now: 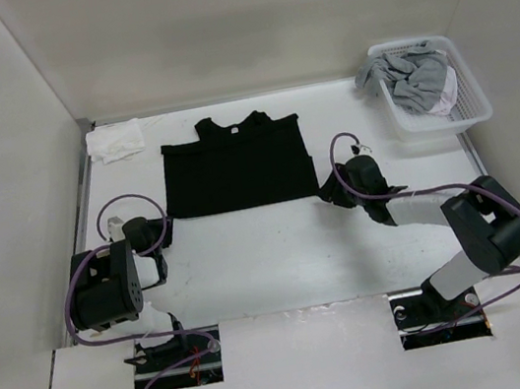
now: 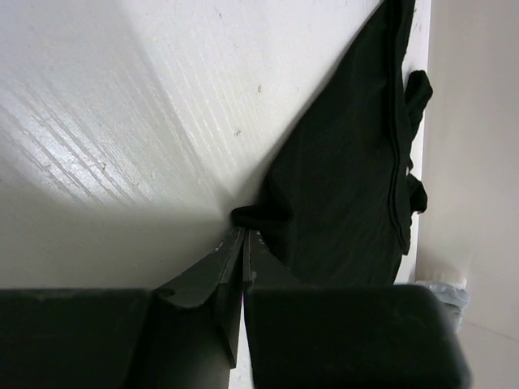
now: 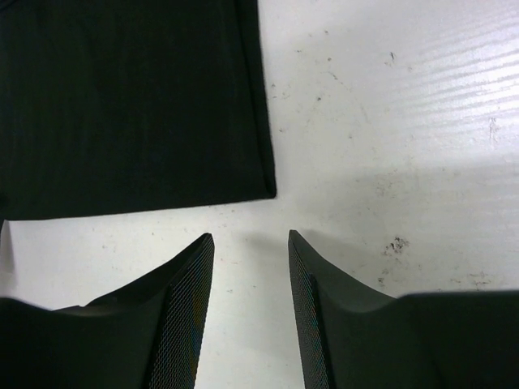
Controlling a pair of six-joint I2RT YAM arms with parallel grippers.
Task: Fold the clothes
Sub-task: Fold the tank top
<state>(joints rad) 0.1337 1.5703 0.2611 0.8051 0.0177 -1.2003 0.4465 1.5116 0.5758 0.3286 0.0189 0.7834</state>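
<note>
The clothes (image 1: 235, 164), a plain black shirt-like garment, lie flat in the middle of the table, neckline toward the far wall. My left gripper (image 1: 164, 228) is at their near left corner. In the left wrist view its jaws (image 2: 245, 231) are shut, with a small bunched fold of the clothes (image 2: 349, 178) pinched at the tips. My right gripper (image 1: 327, 191) sits just off the near right corner. In the right wrist view it (image 3: 251, 237) is open over bare table, and the corner of the clothes (image 3: 130, 105) lies just ahead of the left fingertip, apart from it.
A white basket (image 1: 469, 100) with grey garments (image 1: 411, 79) stands at the far right. A small white cloth (image 1: 116, 141) lies at the far left corner. White walls close in the table on three sides.
</note>
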